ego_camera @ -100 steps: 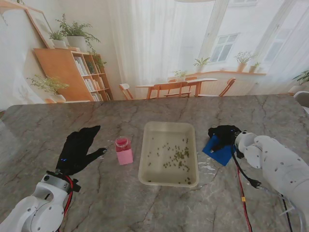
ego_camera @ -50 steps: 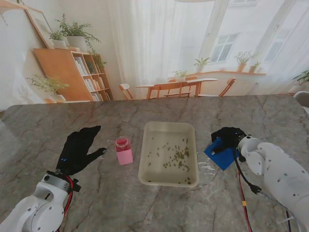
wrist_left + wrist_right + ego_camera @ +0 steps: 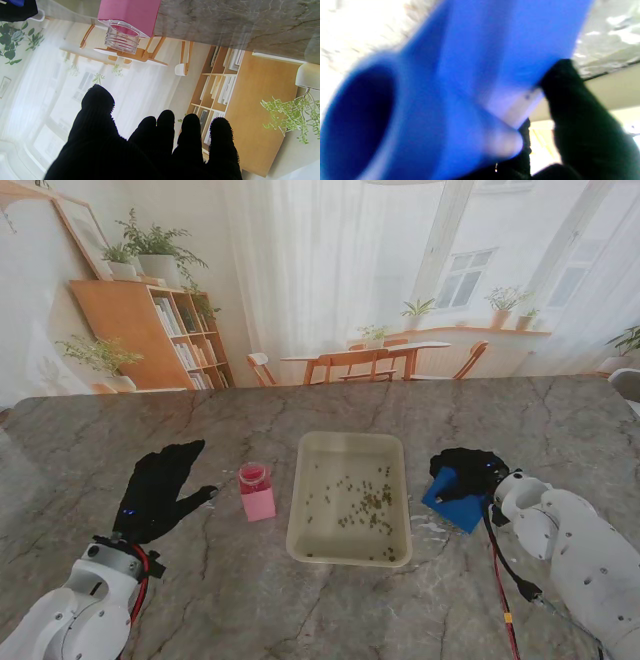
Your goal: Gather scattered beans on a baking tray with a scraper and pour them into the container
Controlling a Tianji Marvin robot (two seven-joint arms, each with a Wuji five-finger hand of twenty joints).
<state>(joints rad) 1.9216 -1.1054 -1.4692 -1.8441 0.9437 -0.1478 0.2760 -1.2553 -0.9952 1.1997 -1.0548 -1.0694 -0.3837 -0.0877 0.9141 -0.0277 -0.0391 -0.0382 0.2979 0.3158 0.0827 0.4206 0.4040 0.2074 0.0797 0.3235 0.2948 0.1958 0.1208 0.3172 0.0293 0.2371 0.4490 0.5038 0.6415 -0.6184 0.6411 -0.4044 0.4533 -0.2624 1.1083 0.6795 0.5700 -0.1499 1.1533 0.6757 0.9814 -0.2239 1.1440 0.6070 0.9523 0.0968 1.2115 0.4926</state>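
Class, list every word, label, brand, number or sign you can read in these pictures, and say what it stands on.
None can be read.
The pink container, blue scraper and baking tray show no print.
The books on the shelf are too small to read.

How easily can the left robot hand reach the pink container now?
Probably yes: the left robot hand lies open beside the pink container, with only bare table between them.
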